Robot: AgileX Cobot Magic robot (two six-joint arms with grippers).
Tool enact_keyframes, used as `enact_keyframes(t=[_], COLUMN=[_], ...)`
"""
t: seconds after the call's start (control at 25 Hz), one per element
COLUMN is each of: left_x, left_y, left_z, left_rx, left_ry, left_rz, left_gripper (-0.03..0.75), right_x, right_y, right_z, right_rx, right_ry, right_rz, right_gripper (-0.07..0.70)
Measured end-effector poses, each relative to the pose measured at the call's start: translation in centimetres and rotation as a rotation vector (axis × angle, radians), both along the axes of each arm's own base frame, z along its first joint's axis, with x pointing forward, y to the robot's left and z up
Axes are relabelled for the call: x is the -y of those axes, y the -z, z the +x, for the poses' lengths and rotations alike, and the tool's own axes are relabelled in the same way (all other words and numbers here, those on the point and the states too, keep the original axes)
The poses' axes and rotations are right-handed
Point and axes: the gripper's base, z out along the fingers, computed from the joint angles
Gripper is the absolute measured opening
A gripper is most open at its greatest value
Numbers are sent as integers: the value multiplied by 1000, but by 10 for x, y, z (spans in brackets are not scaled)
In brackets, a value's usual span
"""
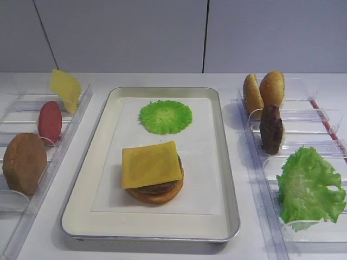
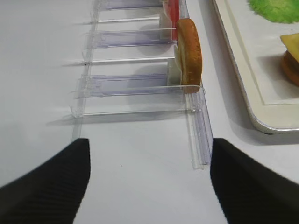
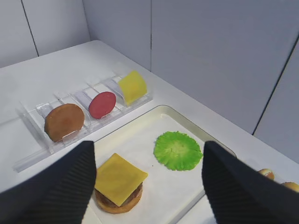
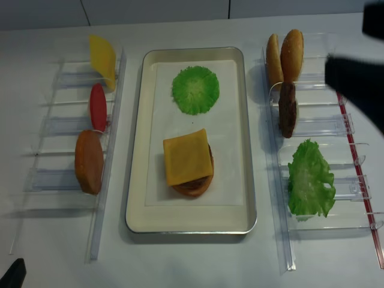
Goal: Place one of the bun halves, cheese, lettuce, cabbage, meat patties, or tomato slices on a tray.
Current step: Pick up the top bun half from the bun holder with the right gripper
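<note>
Starting at the left rack [image 1: 70, 116], a yellow cheese slice [image 1: 65, 89] leans at the far end, a red tomato slice [image 1: 49, 122] stands on edge in the middle slot, and a darker matte brown bun [image 1: 24, 163] stands nearest the camera. The left gripper [image 2: 147, 182] hangs low over bare table just short of this rack, its jaws spread wide and holding nothing.

On the tray [image 1: 76, 216], at centre, a flat round cabbage disc [image 1: 165, 116] with a ruffled edge lies alone on the white liner at the far end. Nearer, a stack sits in the tray's middle: a flat bottom bun, a dark patty showing at the rim, and a square cheese slice [image 1: 151, 163] draped on top.

On the right rack [image 1: 325, 116], two golden bun halves [image 1: 263, 90] stand at the back, a dark meat patty [image 1: 271, 129] stands on edge behind a divider, and a frilly lettuce leaf [image 1: 310, 187] fills the front slot.

The right gripper [image 3: 149, 182] hovers high off to the right of the tray, jaws apart and empty. I judge that one placement is finished and the next pick is pending; it calls for choosing a rack item and descending squarely over it.
</note>
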Motion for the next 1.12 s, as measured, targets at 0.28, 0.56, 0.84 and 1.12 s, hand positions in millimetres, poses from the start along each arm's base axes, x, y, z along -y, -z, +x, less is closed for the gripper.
enact_keyframes(t=[0.28,0.56,0.84,1.12], left_x=[0,0,0,0], left_y=[0,0,0,0], left_z=[0,0,0,0], left_rx=[0,0,0,0], left_ry=[0,0,0,0], left_rz=[0,0,0,0], left_gripper=[493,493,493,493], right_x=[-11,-49,-59,-67], right_y=[-9,7,22,48], right_z=[60,118,180,234], right_rx=[-129,-287,-511,-753], right_ry=[-85,-66,210,377], right_rz=[-3,-196,-236,-306], right_gripper=[493,493,493,493])
